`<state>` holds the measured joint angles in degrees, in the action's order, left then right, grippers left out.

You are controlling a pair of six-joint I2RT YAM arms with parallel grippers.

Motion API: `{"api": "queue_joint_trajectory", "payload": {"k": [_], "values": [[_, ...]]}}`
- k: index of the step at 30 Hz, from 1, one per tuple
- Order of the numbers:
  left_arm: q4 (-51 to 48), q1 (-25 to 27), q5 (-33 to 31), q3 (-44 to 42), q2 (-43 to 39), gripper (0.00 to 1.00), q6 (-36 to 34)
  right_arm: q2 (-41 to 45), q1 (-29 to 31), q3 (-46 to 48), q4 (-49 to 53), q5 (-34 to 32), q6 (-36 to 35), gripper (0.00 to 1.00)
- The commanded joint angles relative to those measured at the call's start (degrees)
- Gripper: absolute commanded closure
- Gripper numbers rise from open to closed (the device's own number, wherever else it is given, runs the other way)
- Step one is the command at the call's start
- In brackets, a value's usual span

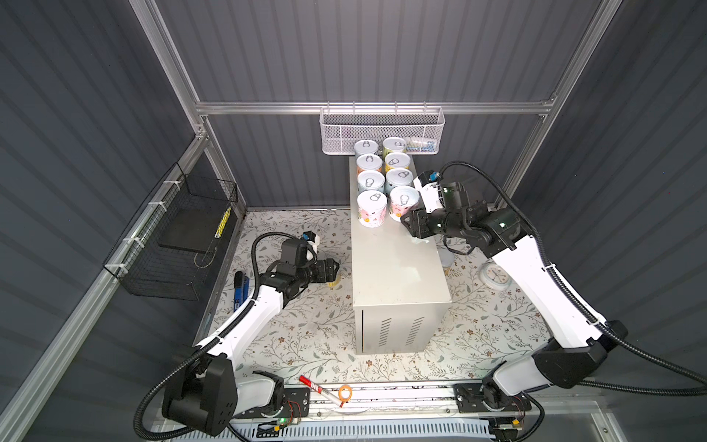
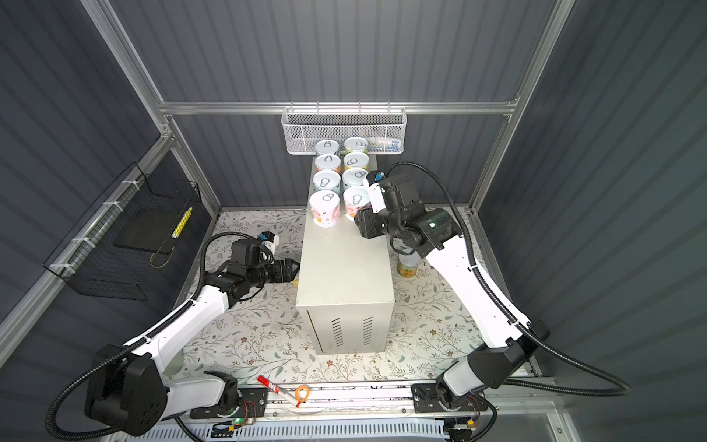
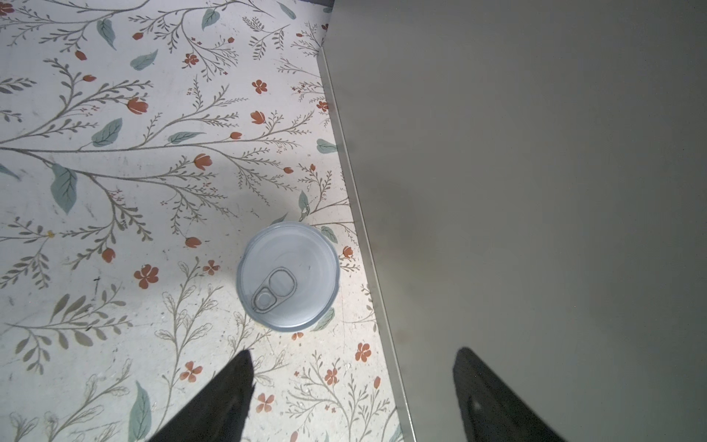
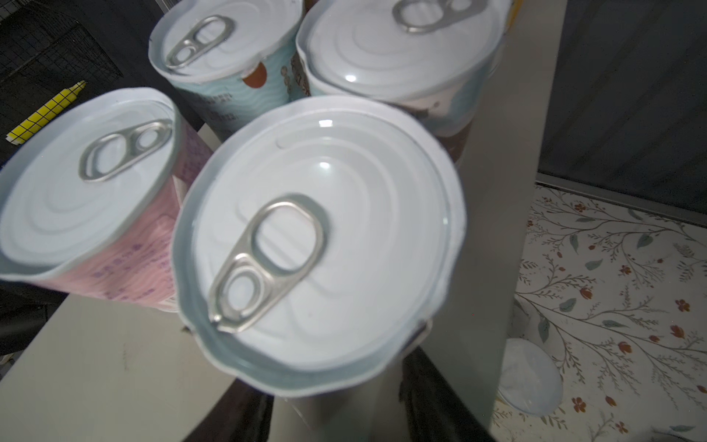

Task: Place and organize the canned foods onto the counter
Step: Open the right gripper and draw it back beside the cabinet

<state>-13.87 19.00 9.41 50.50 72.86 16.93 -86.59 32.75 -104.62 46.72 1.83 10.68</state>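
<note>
Right wrist view, hand [image 4: 336, 402] beside front can [image 4: 317, 245], pink can [image 4: 130, 271], print illegible

2 white arms [image 1: 252, 317], blk joints, ribbed cables [image 1: 650, 390]

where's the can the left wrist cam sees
The can stands upright on the floral surface close beside the counter, on its left in both top views, just under the open left pincer.

Dark grey ribbed wall panels [image 1: 363, 57], aluminium framing [image 1: 375, 108], floral-patterned surface [image 1: 306, 336]; white mesh basket [image 1: 382, 130], black wire basket [image 1: 172, 245].
</note>
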Motion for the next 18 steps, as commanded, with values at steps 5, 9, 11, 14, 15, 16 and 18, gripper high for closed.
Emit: {"api": "queue_joint_trajectory", "payload": {"k": [5, 9, 11, 14, 15, 16, 18], "values": [[-0.33, -0.46, -1.72, -0.91, -1.47, 0.15, -1.06, 1.75, -0.18, -0.23, 1.27, 2.80, 0.57, 0.42], [-0.37, -0.46, -3.46, -1.62, -1.52, 0.11, -1.01, 8.29, -0.16, 3.87, 1.03, 5.24, 1.88, 0.37], [0.33, -0.46, -3.76, -2.30, -1.24, 0.04, -0.84, 12.81, -0.12, 7.28, -0.38, 6.62, 2.98, 0.33], [3.02, -0.46, -4.57, -3.70, 0.09, 0.00, -0.39, 20.74, -0.10, 14.64, -4.76, 5.23, 5.41, 0.26], [4.17, -0.46, -5.11, -4.17, 0.73, 0.00, -0.24, 23.87, -0.11, 17.25, -6.44, 4.10, 5.71, 0.24], [5.60, -0.46, -5.40, -4.73, 1.45, 0.00, 0.00, 26.12, -0.16, 19.73, -7.79, 2.70, 6.09, 0.21], [7.78, -0.45, -5.45, -5.40, 2.94, 0.01, 0.39, 28.46, -0.23, 22.45, -8.56, 0.60, 6.64, 0.19]]}}
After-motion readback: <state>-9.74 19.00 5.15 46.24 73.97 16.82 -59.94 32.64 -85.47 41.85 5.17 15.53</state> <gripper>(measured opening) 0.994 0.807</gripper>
